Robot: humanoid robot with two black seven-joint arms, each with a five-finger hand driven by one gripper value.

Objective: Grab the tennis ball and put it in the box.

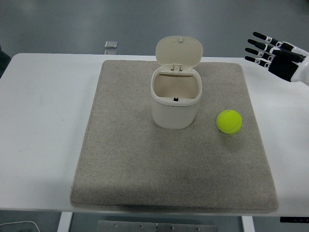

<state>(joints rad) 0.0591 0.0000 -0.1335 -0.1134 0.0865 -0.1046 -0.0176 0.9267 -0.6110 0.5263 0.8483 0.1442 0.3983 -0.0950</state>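
Note:
A yellow-green tennis ball (229, 121) lies on the grey mat (125, 164), to the right of the box. The box is a cream bin (175, 99) with its hinged lid standing open at the back, upright near the mat's middle; its inside looks empty. My right hand (264, 48) is at the upper right, raised above the table's far right corner, fingers spread and holding nothing. It is well apart from the ball, up and to the right of it. My left arm is out of view.
The mat lies on a white table (43, 121). A small silver object (111, 45) sits at the table's far edge, behind the mat's left corner.

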